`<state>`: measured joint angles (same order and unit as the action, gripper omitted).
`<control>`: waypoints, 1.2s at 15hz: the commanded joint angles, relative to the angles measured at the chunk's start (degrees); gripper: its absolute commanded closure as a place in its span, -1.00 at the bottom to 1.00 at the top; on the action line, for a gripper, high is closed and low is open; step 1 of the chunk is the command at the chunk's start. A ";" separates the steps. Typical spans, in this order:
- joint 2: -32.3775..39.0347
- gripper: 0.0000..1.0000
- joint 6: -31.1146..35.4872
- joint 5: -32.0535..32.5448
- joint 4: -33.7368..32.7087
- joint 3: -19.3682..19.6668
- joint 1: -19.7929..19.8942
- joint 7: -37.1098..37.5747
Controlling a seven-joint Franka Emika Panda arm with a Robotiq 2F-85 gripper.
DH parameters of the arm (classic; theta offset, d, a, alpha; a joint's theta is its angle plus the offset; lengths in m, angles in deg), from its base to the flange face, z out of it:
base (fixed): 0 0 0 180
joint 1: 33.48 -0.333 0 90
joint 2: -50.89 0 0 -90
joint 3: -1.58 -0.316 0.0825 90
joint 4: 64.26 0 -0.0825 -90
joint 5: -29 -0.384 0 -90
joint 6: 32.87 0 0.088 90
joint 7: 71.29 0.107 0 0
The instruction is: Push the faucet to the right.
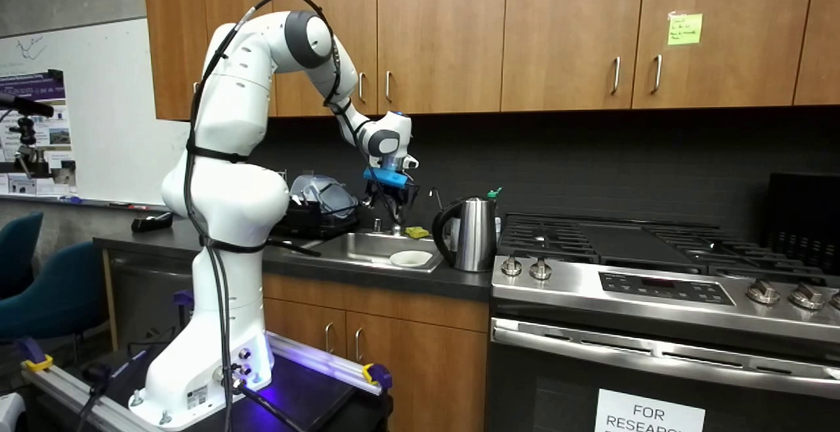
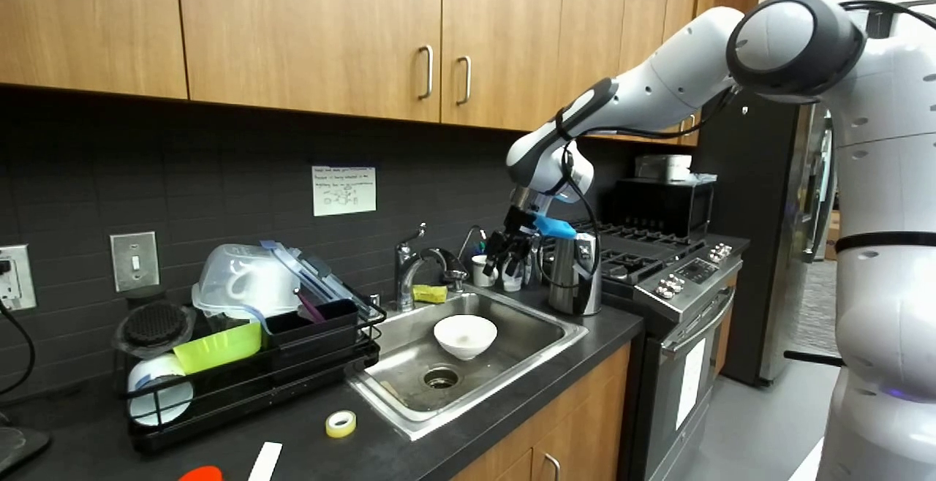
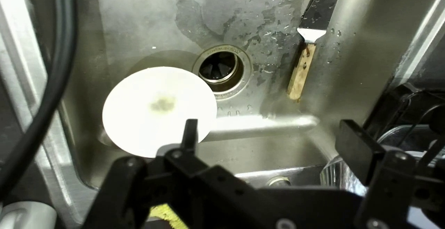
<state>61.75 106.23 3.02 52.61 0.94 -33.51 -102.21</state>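
The silvery faucet (image 2: 405, 276), its spout curved, stands at the back edge of the steel sink (image 2: 515, 316), a yellow sponge (image 2: 430, 293) just beside its base. Over the sink hangs the end effector (image 3: 269, 131), its fingers (image 3: 358, 148) spread well apart and, in an exterior view, clear of the faucet, while the wrist view shows a white bowl (image 3: 153, 107) and a wooden-handled spatula (image 3: 310, 36) lying either side of the drain (image 3: 221, 72). Farther out on the dark countertop (image 2: 395, 459), a dish rack (image 2: 322, 375) sits at one side of the sink and a steel kettle (image 1: 477, 235) at the other, with the stove (image 1: 656, 327) just beyond.
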 commanded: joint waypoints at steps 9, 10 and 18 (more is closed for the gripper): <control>5.48 -1.00 -0.50 0.13 -6.16 -3.36 3.53 1.91; 5.81 -1.00 -0.46 0.06 -6.53 -3.54 3.61 2.04; 6.17 -1.00 -0.37 3.11 -7.64 -3.71 3.01 6.78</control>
<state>68.06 106.28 3.66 45.88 -2.45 -30.95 -98.58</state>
